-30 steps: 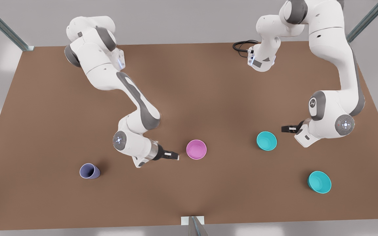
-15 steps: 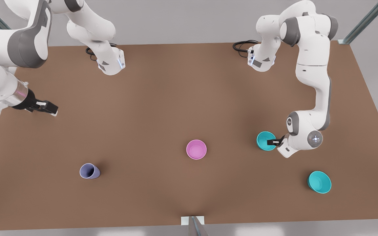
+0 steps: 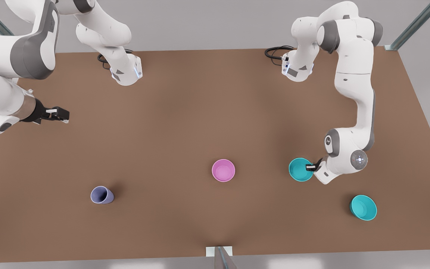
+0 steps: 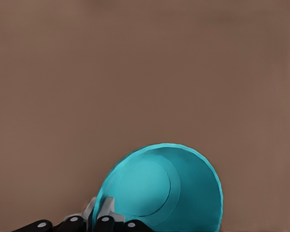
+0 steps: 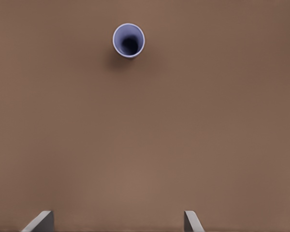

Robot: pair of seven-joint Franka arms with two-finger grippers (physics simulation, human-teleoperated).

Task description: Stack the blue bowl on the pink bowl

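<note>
Broadly, the brown table (image 3: pixel 207 112) spreads under both white arms, one reaching in from each far corner. At the front view's right, the left arm bends down low so that the left hand (image 3: pixel 309 167) sits at the right rim of the blue bowl (image 3: pixel 300 169); the left wrist view shows its fingers (image 4: pixel 105 212) pinched together on that bowl's wall, one inside and one outside, with the bowl tipped so that its inside faces the camera. At the front view's left, the right arm waits high over the table's edge, and the right hand (image 3: pixel 59 114) hangs well apart from everything, its fingers spread wide in the right wrist view. The pink bowl (image 3: pixel 223 170) stands upright near the middle of the table, between the cup and the blue bowl and touching neither. A second teal bowl (image 3: pixel 363 207) rests nearer the front edge at the front view's right, apart from the gripped one. The lavender cup (image 3: pixel 102 195) stands alone toward the front view's left, mouth up.
</note>
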